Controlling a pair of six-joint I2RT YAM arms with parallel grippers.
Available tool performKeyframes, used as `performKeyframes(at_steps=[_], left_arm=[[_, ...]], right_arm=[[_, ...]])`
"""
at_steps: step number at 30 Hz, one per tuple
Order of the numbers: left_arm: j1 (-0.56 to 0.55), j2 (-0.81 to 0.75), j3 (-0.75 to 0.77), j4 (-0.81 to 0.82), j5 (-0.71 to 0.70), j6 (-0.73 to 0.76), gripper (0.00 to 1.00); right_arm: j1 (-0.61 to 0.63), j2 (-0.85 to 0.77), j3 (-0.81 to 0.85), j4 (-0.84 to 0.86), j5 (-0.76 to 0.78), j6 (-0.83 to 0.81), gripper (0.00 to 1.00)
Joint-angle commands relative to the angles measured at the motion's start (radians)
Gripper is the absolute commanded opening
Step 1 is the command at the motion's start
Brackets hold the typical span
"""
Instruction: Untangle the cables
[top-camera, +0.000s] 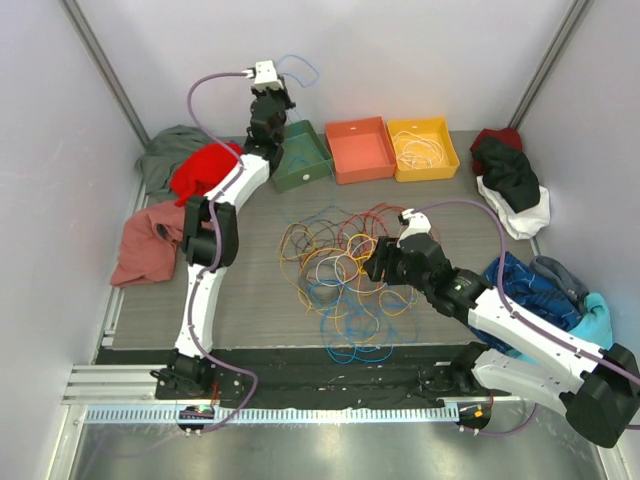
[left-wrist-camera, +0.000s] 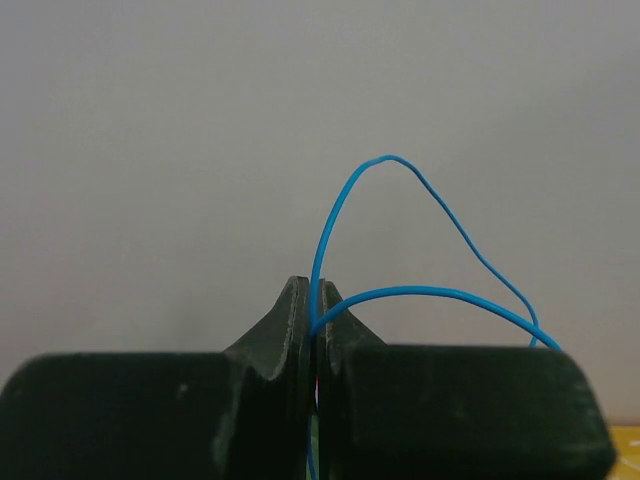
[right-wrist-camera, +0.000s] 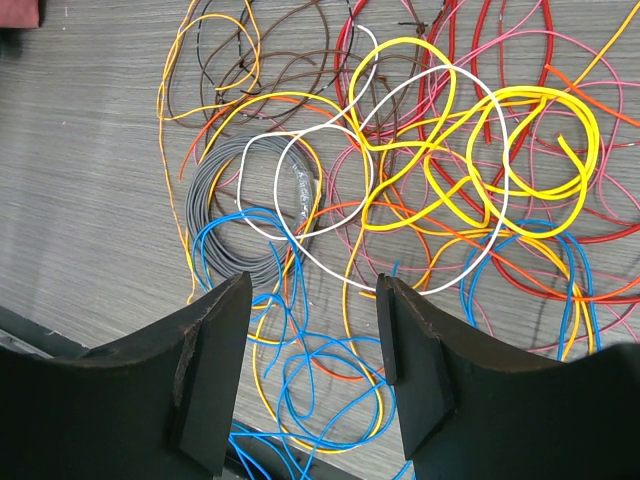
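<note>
Left gripper (left-wrist-camera: 315, 292): jaws pressed together, pinching a blue cable (left-wrist-camera: 390, 158). The cable rises out of the seam between the fingers, arches to the right and drops behind the right finger. A second strand leaves the same seam and curves right, below the first. Only plain grey wall shows behind it. In the top view this arm is raised at the far side of the table (top-camera: 260, 325), above the green bin (top-camera: 300, 165), with the blue loop standing out past the wrist.

Right gripper (right-wrist-camera: 312, 285): fingers spread apart, nothing between them. It hangs over the tangle of cables (top-camera: 345, 275) with the jaws slanting down. The tips do not touch any wire.

Just beyond the gap a white cable (right-wrist-camera: 503, 180) loops across thick yellow cable (right-wrist-camera: 530, 92). A grey coil (right-wrist-camera: 205, 180) lies to the left, and thin blue wires (right-wrist-camera: 235, 213) run over its near edge toward the fingers. Brown wires (right-wrist-camera: 290, 60) sit farther out, red ones (right-wrist-camera: 590, 238) to the right, all overlapping.

The tangle lies mid-table, apart from the bins at the far edge. Those are green, then the orange bin (top-camera: 358, 150), then the yellow bin (top-camera: 428, 176), which holds a few loose wires (top-camera: 418, 150). Heaped clothes (top-camera: 205, 165) line both sides of the table.
</note>
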Motion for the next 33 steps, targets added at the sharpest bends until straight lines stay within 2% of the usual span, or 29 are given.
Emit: performKeyframes(at_steps=[1, 5, 9, 13, 19, 22, 29, 32, 33], left_arm=[[-0.033, -0.066, -0.035, -0.109, -0.016, -0.038, 0.0], [-0.035, -0.038, -0.007, -0.313, -0.053, -0.062, 0.0], [-0.035, 0.035, 0.151, -0.566, -0.07, -0.062, 0.0], [-0.026, 0.064, 0.164, -0.672, -0.144, -0.076, 0.0], [0.003, 0.146, 0.245, -0.843, -0.119, -0.101, 0.0], [0.005, 0.152, 0.233, -0.843, -0.121, -0.104, 0.0], [0.007, 0.135, 0.181, -0.694, -0.174, -0.059, 0.0], [0.007, 0.101, 0.132, -0.564, -0.206, -0.023, 0.0], [0.007, 0.094, 0.098, -0.477, -0.214, -0.01, 0.0]], right_arm=[[-0.005, 0.003, 0.037, 0.038, 0.012, -0.024, 0.61], [-0.005, -0.007, 0.04, 0.034, 0.014, -0.027, 0.61], [-0.008, -0.02, 0.034, 0.034, 0.024, -0.03, 0.61], [-0.01, -0.017, 0.041, 0.032, 0.025, -0.029, 0.61], [-0.01, -0.014, 0.041, 0.029, 0.021, -0.029, 0.61], [-0.011, -0.009, 0.047, 0.028, 0.021, -0.027, 0.61], [-0.01, -0.001, 0.057, 0.017, 0.029, -0.023, 0.6], [-0.013, 0.009, 0.06, 0.012, 0.037, -0.026, 0.6], [-0.013, 0.014, 0.063, 0.011, 0.038, -0.026, 0.6]])
